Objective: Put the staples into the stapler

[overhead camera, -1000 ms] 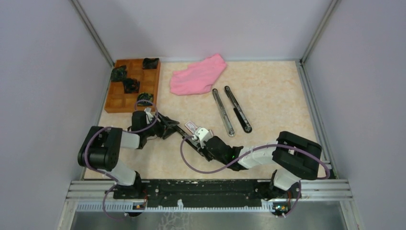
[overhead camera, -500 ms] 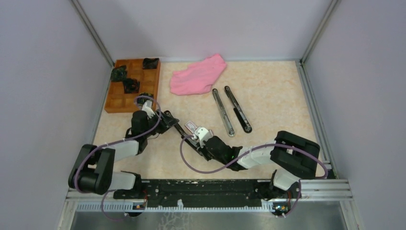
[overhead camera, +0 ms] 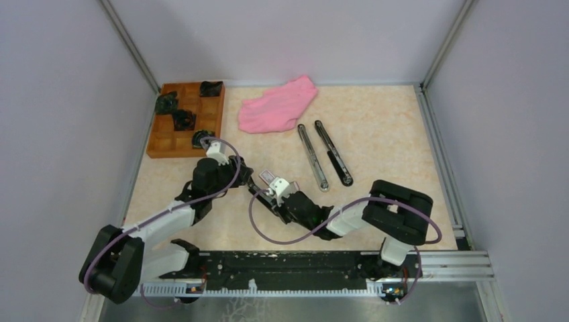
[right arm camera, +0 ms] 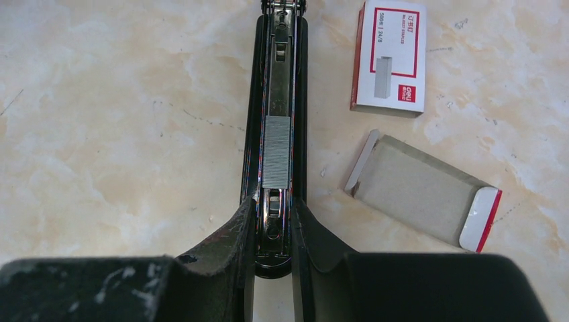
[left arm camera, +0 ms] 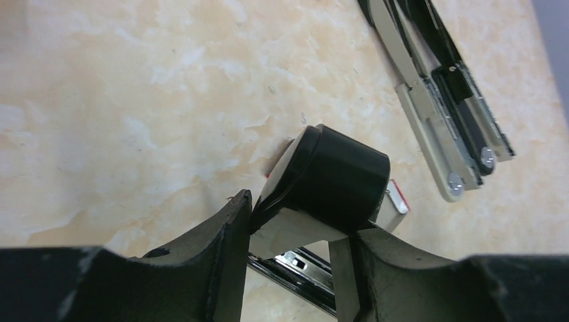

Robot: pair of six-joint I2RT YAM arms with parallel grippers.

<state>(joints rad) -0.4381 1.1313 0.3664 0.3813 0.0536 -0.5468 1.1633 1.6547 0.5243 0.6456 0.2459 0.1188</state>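
A black stapler [right arm camera: 276, 80] lies open on the table, its magazine channel facing up. The staples [right arm camera: 276, 152], a small silvery-grey block, sit in that channel. My right gripper [right arm camera: 274, 225] is shut on the stapler's near end, just behind the staples. In the top view the right gripper [overhead camera: 271, 194] and left gripper [overhead camera: 247, 180] meet at the table's middle. In the left wrist view my left gripper [left arm camera: 292, 218] stands with jaws apart over the stapler's shiny rail [left arm camera: 305, 267]. The stapler's raised black upper arm is between the jaws.
A white-and-red staple box [right arm camera: 390, 57] and its grey inner sleeve [right arm camera: 423, 191] lie right of the stapler. A second stapler, folded open [overhead camera: 323, 158], lies further right. A pink cloth [overhead camera: 278, 104] is at the back. A wooden compartment tray [overhead camera: 161, 144] with black parts is at back left.
My left gripper has risen and turned, staying close to the right gripper. The right gripper has stayed on the stapler.
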